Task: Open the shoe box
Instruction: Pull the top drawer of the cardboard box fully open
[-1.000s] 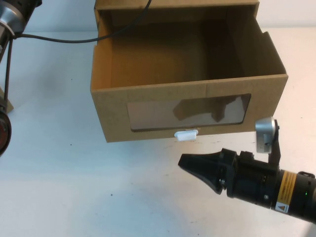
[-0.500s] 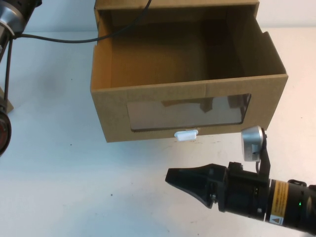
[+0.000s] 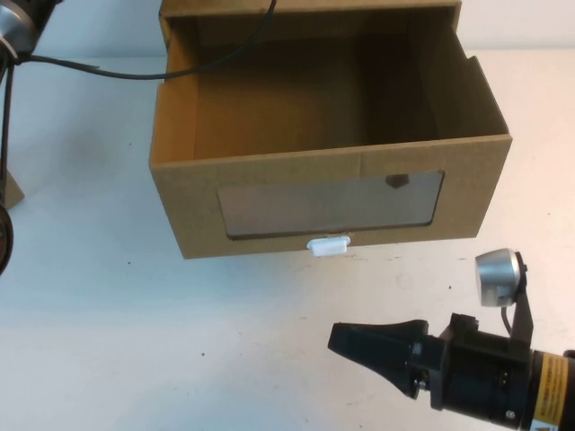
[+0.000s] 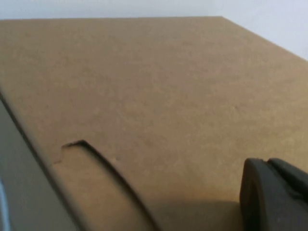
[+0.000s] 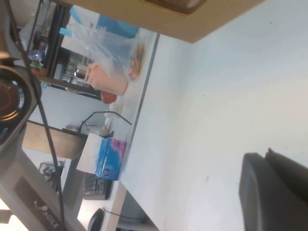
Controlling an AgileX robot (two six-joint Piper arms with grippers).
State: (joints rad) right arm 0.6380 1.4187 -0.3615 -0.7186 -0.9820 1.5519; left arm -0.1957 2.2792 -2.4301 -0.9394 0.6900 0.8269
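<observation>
Bright, even light from above gives the white table a faint blue cast. The shoe box throws a soft shadow under its near wall, and its inside dims toward the far right. Its window carries dull glare. The left wrist view is soft and unfocused on cardboard; the right wrist view's table is nearly blown out.
</observation>
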